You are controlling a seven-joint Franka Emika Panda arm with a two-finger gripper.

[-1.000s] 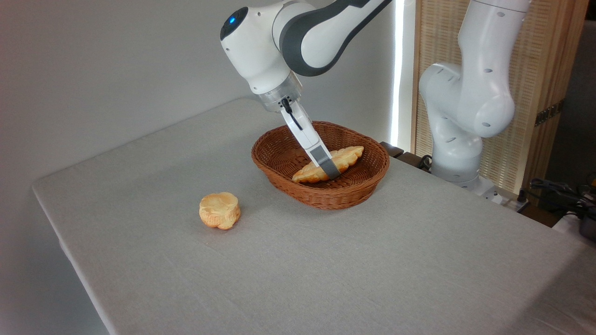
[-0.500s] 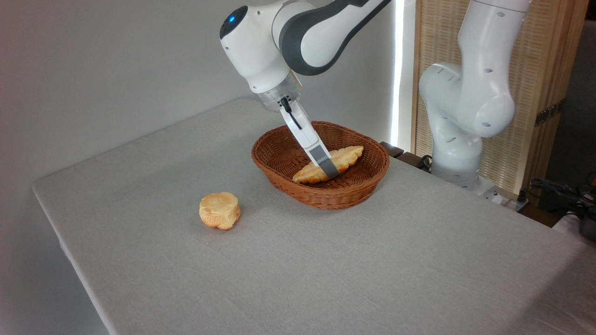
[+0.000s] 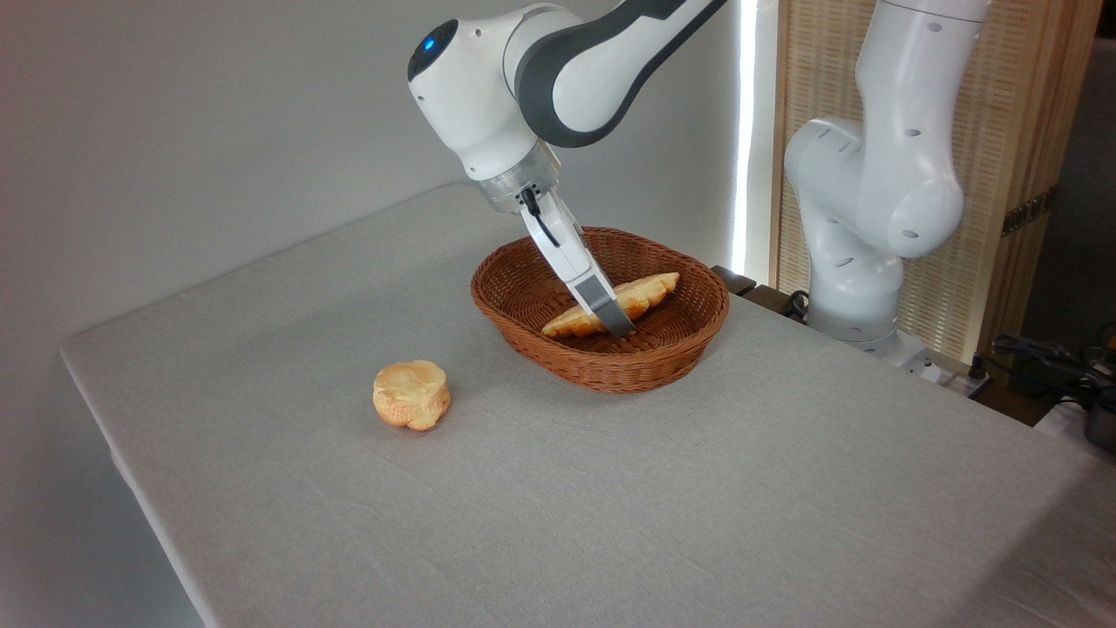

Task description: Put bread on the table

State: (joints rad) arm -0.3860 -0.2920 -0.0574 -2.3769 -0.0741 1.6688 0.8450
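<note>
Hand point(image 3: 615, 319) open at bread point(image 3: 647, 293) inside basket point(image 3: 610, 371); bun point(image 3: 411, 394) on table point(image 3: 610, 488).

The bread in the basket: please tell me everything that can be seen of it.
The bread is a long golden-yellow plaited loaf with bumpy ridges and tapered ends. It lies inside the brown wicker basket, slanting, with its right end higher, near the far rim. The gripper reaches down across its middle; one grey finger covers part of it. The jaws are open at the loaf. It looks whole and undamaged.
</note>
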